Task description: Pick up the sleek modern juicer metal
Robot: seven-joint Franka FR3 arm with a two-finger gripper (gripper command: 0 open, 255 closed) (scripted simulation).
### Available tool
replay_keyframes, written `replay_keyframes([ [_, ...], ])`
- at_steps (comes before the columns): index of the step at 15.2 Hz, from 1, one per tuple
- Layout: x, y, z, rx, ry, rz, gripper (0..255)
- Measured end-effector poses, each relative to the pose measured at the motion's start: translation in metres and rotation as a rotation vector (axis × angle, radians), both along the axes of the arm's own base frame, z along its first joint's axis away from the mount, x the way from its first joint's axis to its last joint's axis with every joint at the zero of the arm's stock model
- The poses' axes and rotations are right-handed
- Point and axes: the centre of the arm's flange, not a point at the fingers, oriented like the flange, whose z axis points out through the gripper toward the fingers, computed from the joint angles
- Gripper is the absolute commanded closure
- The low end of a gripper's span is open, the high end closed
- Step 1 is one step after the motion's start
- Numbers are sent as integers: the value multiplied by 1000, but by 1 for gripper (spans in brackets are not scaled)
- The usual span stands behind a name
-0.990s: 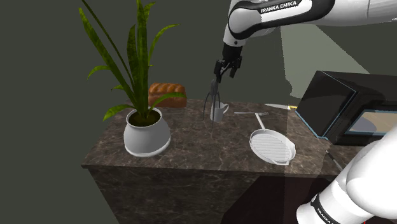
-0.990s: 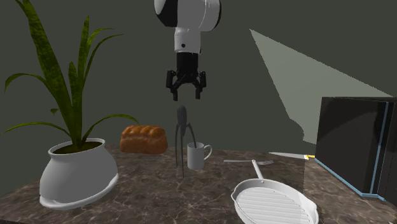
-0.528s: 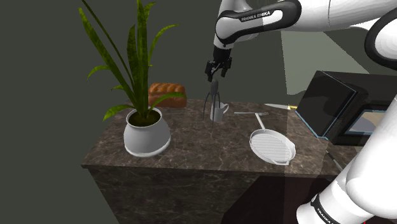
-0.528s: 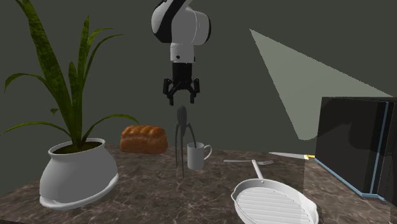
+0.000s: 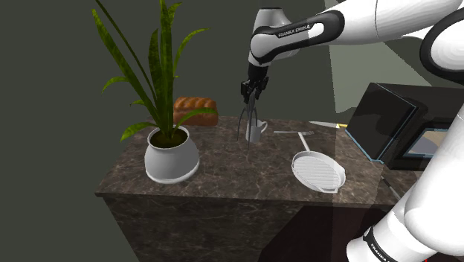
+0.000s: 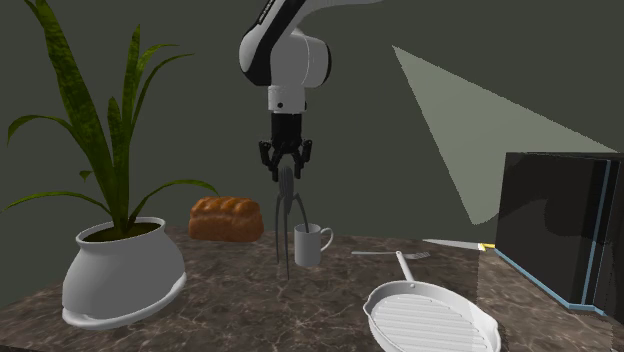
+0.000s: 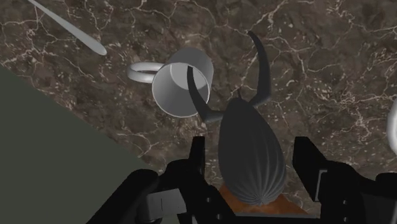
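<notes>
gripper (image 6: 286, 170) | dropped from above the juicer (image 7: 251, 153) | spread fingers now flank its head, not touching

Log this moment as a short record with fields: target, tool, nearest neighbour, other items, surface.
target: dark grey long-legged juicer, upright on the counter
tool: tool open, one finger on each side of the juicer's head, no clear contact
held: nothing yet
nearest neighbour: white mug, close beside the juicer's legs
other items: white grill pan, bread loaf, potted plant
surface: dark marbled counter
</notes>
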Motion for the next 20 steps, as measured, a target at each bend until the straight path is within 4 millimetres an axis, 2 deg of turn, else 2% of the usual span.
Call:
replay_keyframes([
  [10,0,0,1,0,-1,0,255],
  [20,0,-1,50,0,0,0,255],
])
